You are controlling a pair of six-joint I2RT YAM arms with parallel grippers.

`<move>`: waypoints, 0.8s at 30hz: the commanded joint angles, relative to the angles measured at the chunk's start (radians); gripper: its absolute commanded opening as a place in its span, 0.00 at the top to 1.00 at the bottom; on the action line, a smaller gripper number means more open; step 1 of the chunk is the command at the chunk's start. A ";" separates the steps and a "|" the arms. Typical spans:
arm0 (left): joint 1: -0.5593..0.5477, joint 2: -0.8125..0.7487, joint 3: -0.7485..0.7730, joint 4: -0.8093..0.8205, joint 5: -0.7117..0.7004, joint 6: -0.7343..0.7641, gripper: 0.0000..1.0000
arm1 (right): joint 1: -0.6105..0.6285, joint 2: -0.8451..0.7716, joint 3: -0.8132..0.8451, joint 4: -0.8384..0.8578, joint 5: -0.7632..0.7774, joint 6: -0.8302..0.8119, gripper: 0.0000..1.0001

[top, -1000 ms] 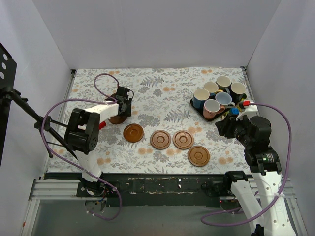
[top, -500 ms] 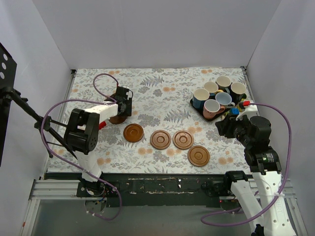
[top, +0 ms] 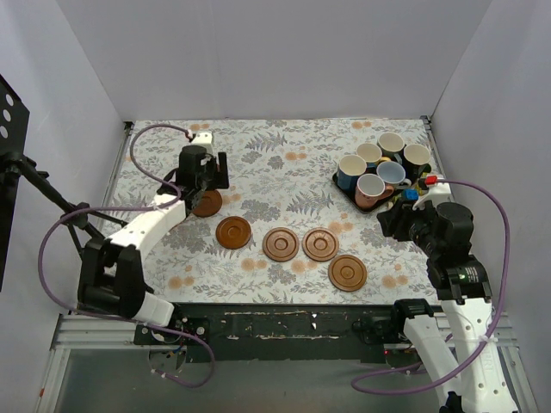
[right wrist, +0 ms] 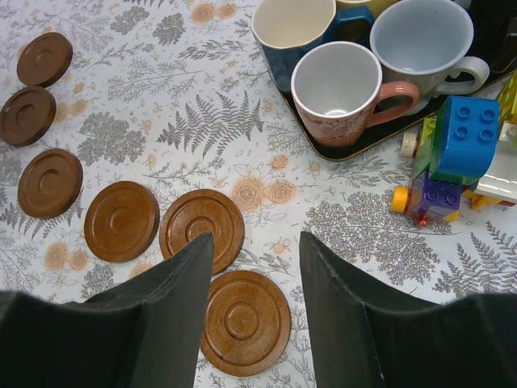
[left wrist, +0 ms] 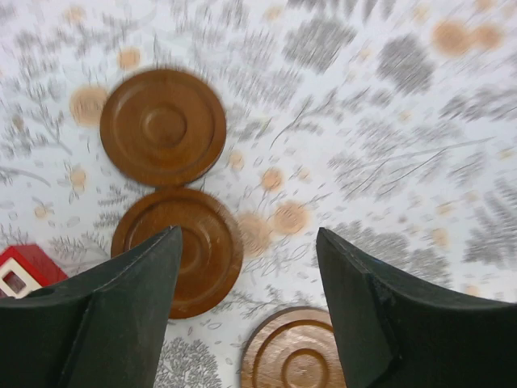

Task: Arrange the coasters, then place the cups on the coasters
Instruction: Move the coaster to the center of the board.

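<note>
Coasters point(top: 281, 243) dot the table's point(top: 284, 138) near half; cups point(top: 372, 188) crowd a tray point(right wrist: 367, 141) at its far right corner — toy blocks point(right wrist: 460, 133) just beside. Left gripper point(left wrist: 249, 236) and right gripper point(right wrist: 257, 238) gape, empty

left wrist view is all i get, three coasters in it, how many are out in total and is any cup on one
Observer: Six coasters lie on the table, all showing in the right wrist view; none has a cup on it.
Operator: so where are the cups
Observer: All six cups stand packed together in a dark tray at the far right of the table.
Operator: is the right end effector holding anything
Observer: No, the right end effector is open and empty, on the near side of that tray.
</note>
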 commanded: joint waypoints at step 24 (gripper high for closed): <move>-0.421 -0.333 -0.227 -0.251 -0.154 -0.418 0.35 | 0.000 0.051 0.023 0.100 0.068 -0.039 0.45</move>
